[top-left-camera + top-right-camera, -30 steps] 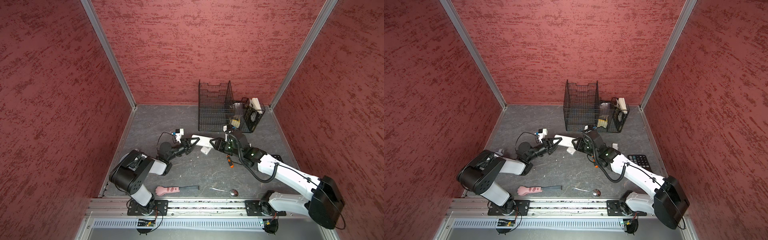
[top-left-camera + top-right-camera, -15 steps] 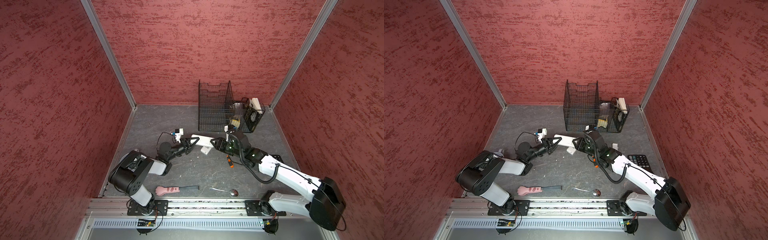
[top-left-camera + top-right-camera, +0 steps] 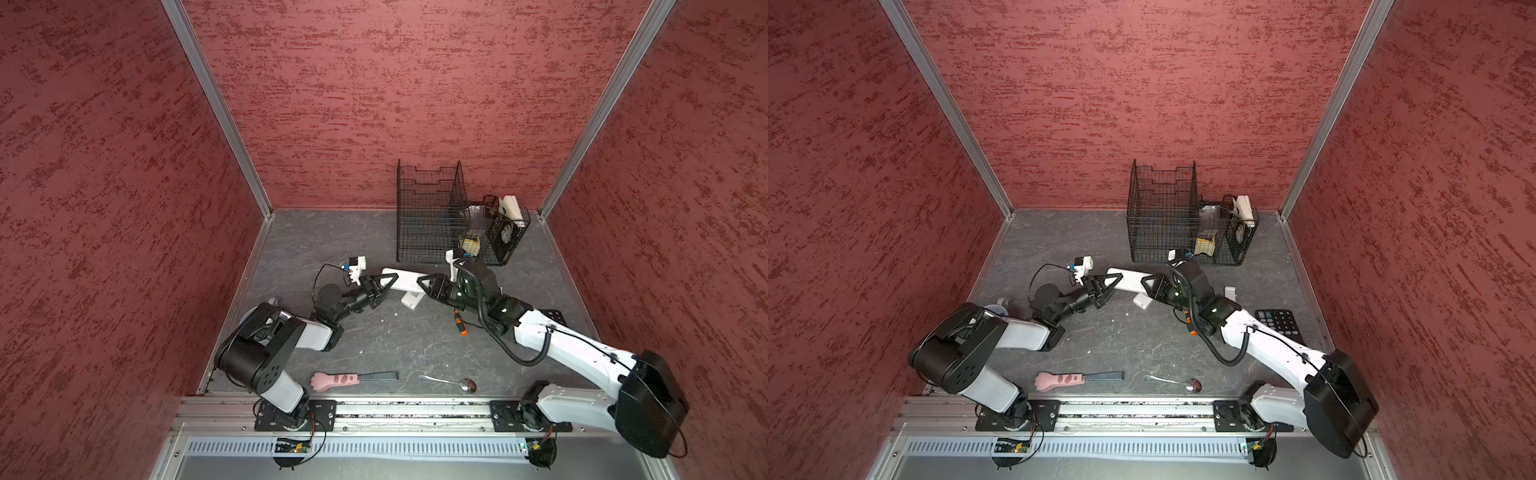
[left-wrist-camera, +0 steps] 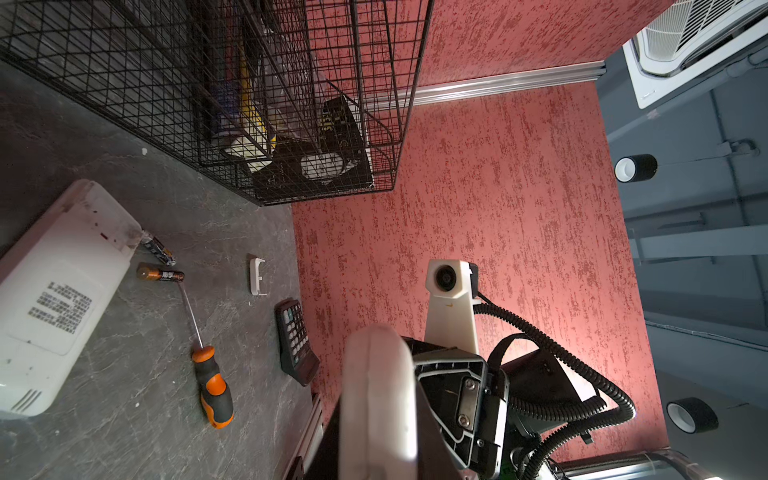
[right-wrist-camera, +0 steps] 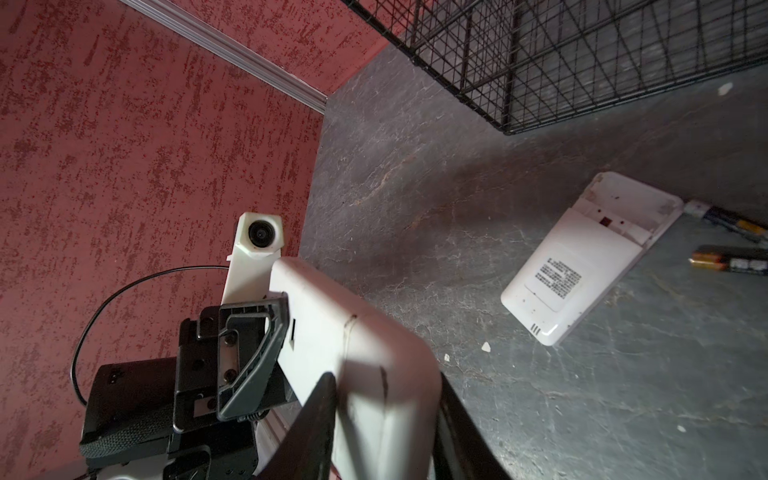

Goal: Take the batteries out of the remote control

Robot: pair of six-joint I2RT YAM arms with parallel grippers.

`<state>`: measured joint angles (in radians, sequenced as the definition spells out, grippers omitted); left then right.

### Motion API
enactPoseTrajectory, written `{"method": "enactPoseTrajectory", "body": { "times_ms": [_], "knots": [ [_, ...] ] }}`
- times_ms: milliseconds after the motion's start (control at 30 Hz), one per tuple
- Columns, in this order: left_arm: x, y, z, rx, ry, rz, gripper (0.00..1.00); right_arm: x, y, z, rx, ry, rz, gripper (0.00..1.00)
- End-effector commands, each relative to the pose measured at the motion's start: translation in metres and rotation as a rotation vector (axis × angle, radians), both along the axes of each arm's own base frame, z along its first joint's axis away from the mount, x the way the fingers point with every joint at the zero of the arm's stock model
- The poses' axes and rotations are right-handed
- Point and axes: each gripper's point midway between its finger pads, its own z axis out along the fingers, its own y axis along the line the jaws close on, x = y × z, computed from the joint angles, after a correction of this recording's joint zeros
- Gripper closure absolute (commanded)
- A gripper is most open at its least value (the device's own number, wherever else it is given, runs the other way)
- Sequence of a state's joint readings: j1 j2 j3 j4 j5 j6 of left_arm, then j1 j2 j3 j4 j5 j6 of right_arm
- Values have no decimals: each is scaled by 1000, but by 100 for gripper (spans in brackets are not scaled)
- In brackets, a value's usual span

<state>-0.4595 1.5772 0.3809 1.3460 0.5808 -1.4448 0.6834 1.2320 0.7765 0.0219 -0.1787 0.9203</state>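
Observation:
A long white remote control (image 3: 401,279) (image 3: 1129,280) hangs above the table between both arms. My left gripper (image 3: 386,284) (image 4: 378,436) is shut on one end and my right gripper (image 3: 424,286) (image 5: 382,415) is shut on the other end. Its edge shows low in the middle of the left wrist view and the right wrist view. Two batteries (image 4: 160,274) (image 5: 731,262), dark with orange print, lie on the table beside a second white casing (image 4: 62,299) (image 5: 582,257). That casing has a printed label and its end compartment is open. In both top views the batteries are hidden by my right arm.
A small white cover (image 4: 257,276) (image 3: 1230,292), an orange-handled screwdriver (image 4: 212,386) (image 3: 459,322) and a calculator (image 3: 1279,324) lie under my right arm. A black wire rack (image 3: 432,216) and basket (image 3: 498,237) stand behind. A pink-handled tool (image 3: 336,380) and a spoon (image 3: 451,382) lie near the front rail.

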Motion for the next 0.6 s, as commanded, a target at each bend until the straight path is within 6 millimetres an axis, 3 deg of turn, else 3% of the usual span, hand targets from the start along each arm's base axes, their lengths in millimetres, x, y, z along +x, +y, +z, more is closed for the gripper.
{"method": "enactPoseTrajectory", "body": {
  "times_ms": [0, 133, 567],
  "knots": [
    [-7, 3, 28, -52, -85, -2, 100, -1, -1, -13, -6, 37, 1, 64],
    [-7, 4, 28, -53, -83, 0, 100, -3, -2, -13, -4, 36, 0, 69],
    [-9, 6, 32, -69, -75, -4, 100, -5, -14, -14, -19, 29, -16, 71]
  ]
}}
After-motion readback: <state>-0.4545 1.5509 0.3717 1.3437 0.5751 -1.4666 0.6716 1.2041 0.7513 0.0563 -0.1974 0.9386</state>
